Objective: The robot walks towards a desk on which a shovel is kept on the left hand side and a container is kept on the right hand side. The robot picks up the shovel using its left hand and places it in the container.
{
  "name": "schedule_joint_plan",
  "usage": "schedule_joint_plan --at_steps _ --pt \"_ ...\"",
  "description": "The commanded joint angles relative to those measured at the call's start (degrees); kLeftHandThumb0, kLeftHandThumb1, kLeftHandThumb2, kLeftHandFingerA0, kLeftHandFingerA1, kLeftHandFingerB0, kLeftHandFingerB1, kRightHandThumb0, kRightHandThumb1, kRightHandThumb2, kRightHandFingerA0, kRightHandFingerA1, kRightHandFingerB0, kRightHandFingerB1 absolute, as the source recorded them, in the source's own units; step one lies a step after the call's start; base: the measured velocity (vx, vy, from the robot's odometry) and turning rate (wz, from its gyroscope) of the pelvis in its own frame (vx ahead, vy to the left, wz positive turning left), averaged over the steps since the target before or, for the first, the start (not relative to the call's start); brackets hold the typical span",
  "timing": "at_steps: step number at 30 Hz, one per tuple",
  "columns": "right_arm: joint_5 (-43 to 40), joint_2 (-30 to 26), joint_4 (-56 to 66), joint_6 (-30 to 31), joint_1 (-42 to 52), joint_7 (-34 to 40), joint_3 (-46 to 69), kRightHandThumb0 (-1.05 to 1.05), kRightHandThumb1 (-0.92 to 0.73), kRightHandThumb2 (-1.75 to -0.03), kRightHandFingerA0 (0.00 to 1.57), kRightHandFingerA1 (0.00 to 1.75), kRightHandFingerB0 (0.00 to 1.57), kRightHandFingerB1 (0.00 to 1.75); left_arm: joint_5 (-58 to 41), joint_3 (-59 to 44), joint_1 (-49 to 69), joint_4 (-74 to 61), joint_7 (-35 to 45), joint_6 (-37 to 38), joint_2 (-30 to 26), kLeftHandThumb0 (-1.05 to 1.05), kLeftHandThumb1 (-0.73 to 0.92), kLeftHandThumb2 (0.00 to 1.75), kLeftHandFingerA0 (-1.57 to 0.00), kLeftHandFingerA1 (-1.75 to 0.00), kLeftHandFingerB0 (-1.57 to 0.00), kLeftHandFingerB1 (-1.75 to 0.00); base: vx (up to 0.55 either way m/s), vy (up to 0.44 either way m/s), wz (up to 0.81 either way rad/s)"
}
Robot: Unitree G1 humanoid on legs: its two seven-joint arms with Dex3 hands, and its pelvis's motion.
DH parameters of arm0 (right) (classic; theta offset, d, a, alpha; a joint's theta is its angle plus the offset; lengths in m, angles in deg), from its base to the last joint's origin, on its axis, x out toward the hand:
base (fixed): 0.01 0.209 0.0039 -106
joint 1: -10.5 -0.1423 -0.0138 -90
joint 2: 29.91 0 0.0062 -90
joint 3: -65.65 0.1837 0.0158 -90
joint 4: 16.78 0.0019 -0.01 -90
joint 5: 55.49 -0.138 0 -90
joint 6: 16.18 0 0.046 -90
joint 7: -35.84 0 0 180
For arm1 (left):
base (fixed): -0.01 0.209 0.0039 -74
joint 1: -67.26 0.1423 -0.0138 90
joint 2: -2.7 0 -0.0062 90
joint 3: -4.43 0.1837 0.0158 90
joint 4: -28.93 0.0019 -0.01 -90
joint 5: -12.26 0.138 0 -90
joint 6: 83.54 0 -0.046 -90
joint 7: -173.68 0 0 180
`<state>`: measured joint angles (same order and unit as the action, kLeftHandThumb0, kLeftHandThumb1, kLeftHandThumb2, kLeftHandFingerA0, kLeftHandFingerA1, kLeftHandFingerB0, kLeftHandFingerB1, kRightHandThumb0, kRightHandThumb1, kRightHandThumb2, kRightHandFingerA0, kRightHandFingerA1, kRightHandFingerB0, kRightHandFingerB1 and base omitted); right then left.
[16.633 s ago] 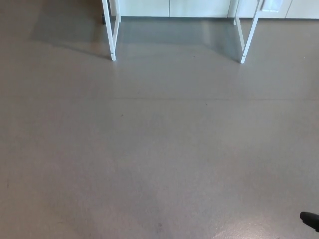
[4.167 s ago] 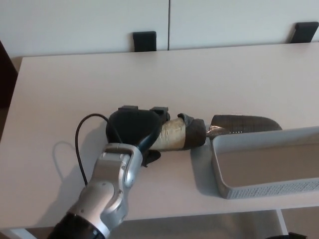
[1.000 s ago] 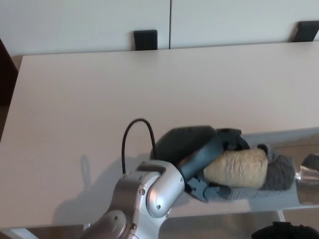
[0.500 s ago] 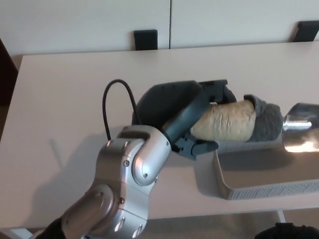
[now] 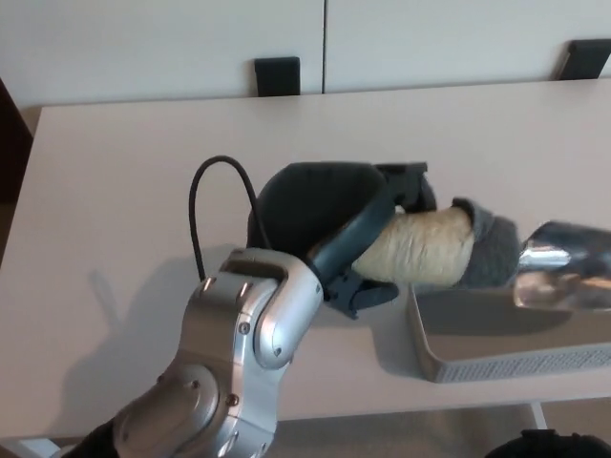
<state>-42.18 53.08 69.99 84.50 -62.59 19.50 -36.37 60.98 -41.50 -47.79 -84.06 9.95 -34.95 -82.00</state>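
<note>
1. At the bottom edge, right of centre, a dark shape (image 5: 535, 446) pokes into view; too little shows to tell what it is.
2. The left arm (image 5: 229, 372), silver and jointed, rises from the lower left, with a black cable (image 5: 205, 205) looping up off its wrist.
3. The left hand (image 5: 329, 234) is clamped round the shovel (image 5: 477, 253), its fingers wrapped over the tan, tape-bound handle.
4. The shovel lies roughly level, held clear of the desk (image 5: 143, 162), handle toward the hand and shiny metal blade pointing right.
5. The blade hangs over the container (image 5: 506, 358), a grey tray at the desk's right front; the grey collar of the handle sits just above the tray's left end.
6. I cannot tell whether the blade touches the tray.
7. Beyond the desk's far edge, two black blocks (image 5: 277, 74) stand against a pale wall.
</note>
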Motion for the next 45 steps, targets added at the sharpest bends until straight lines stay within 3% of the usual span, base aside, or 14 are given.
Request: schedule_joint_plan --at_steps 1,4,6,10,15,17,27,30,31,33,35,36,37,45 --pt "0.3 -1.0 0.7 0.8 -0.2 -1.0 0.3 -0.42 -0.41 -0.79 0.73 0.67 0.52 0.56 10.6 4.0 -0.6 3.7 -4.9 7.8 -3.7 -0.28 0.84 0.71 -0.80 -1.63 -0.65 -1.00 0.00 0.000 0.00" --pt "0.2 -1.1 0.4 -0.1 -0.2 -1.0 0.4 -0.43 -0.41 -0.79 0.75 0.67 0.53 0.57 13.7 6.0 -1.4 5.8 -4.6 8.1 -4.8 -0.30 0.83 0.70 -0.80 -1.63 -0.68 -1.24 0.00 0.000 0.00" --pt "0.2 -1.1 0.0 -0.4 -0.2 -1.0 0.4 -0.43 -0.42 -0.79 0.75 0.67 0.54 0.57 15.5 6.9 -1.7 6.1 -3.9 8.2 -5.3 -0.30 0.83 0.70 -0.81 -1.58 -0.68 -1.02 0.00 0.000 0.00" --pt "0.5 -1.1 0.2 0.1 -0.4 -1.2 0.2 -0.44 -0.42 -0.79 0.75 0.67 0.54 0.57 15.6 7.2 -1.2 6.4 -4.6 8.8 -4.8 -0.29 0.88 0.67 -0.80 -1.73 -0.64 -1.36 0.00 0.000 0.00" --pt "0.4 -1.2 0.4 0.2 -0.6 -1.6 0.3 -0.43 -0.41 -0.79 0.75 0.67 0.54 0.57 18.1 7.7 -0.6 7.1 -4.7 8.7 -2.8 -0.33 0.84 0.65 -0.82 -1.67 -0.64 -1.21 0.00 0.000 0.00" --pt "0.1 -1.3 0.2 -0.4 -0.5 -1.9 0.4 -0.43 -0.41 -0.79 0.75 0.67 0.53 0.57 18.8 8.2 -1.4 6.8 -0.7 8.7 -2.4 -0.33 0.73 0.65 -0.79 -1.64 -0.69 -0.87 0.00 0.000 0.00" --pt "1.1 -1.5 1.4 0.3 -0.6 -1.8 0.1 -0.44 -0.41 -0.79 0.75 0.67 0.54 0.56 20.9 9.3 0.2 10.0 -1.9 8.9 6.7 -0.37 0.84 0.71 -0.88 -1.54 -0.75 -0.80 0.00 0.000 0.00" --pt "1.7 -2.0 1.9 0.2 -0.5 -2.1 -0.4 -0.43 -0.42 -0.79 0.74 0.67 0.53 0.56 22.6 11.2 1.1 11.5 -2.4 8.2 9.6 -0.37 0.83 0.70 -0.83 -1.61 -0.71 -1.08 0.00 0.000 0.00" --pt "1.8 -2.0 2.1 0.7 -0.5 -2.2 -0.5 -0.43 -0.42 -0.79 0.74 0.67 0.53 0.56 22.9 11.6 1.2 12.0 -1.0 7.7 10.7 -0.37 0.88 0.66 -0.83 -1.54 -0.71 -1.05 0.00 0.000 0.00" --pt "1.6 -2.1 1.9 0.5 -0.8 -2.5 -0.5 -0.43 -0.41 -0.79 0.73 0.67 0.53 0.56 25.2 13.1 0.8 13.1 1.3 7.7 11.5 -0.39 0.76 0.66 -0.79 -1.46 -0.56 -0.49 0.00 0.000 0.00" --pt "1.4 -2.3 1.8 0.3 -1.3 -2.8 -0.3 -0.43 -0.41 -0.79 0.74 0.67 0.52 0.56 25.4 13.1 0.3 13.5 10.9 4.5 14.2 -0.61 0.74 0.62 -0.75 -0.98 -0.21 -0.29 0.00 0.000 0.00" --pt "1.4 -2.3 2.1 1.0 -1.3 -3.0 -0.3 -0.43 -0.42 -0.79 0.74 0.67 0.52 0.56 25.8 13.4 0.2 13.9 13.4 3.6 15.0 -0.74 0.70 0.62 -0.30 -0.52 -0.08 -0.21 0.00 0.000 0.00" --pt "1.2 -2.2 2.1 1.2 -1.3 -3.0 -0.1 -0.43 -0.41 -0.79 0.74 0.67 0.53 0.56 27.0 13.6 0.2 13.9 18.2 1.9 16.0 -0.95 0.61 0.96 0.00 -0.14 0.00 0.00 0.00 0.000 0.00" --pt "1.5 -2.9 2.3 0.7 -1.6 -3.6 -0.4 -0.44 -0.42 -0.79 0.73 0.66 0.54 0.56 28.6 12.1 0.6 13.2 21.7 2.8 15.4 -1.03 0.71 1.08 0.00 -0.04 0.00 0.00 0.00 0.000 0.00"
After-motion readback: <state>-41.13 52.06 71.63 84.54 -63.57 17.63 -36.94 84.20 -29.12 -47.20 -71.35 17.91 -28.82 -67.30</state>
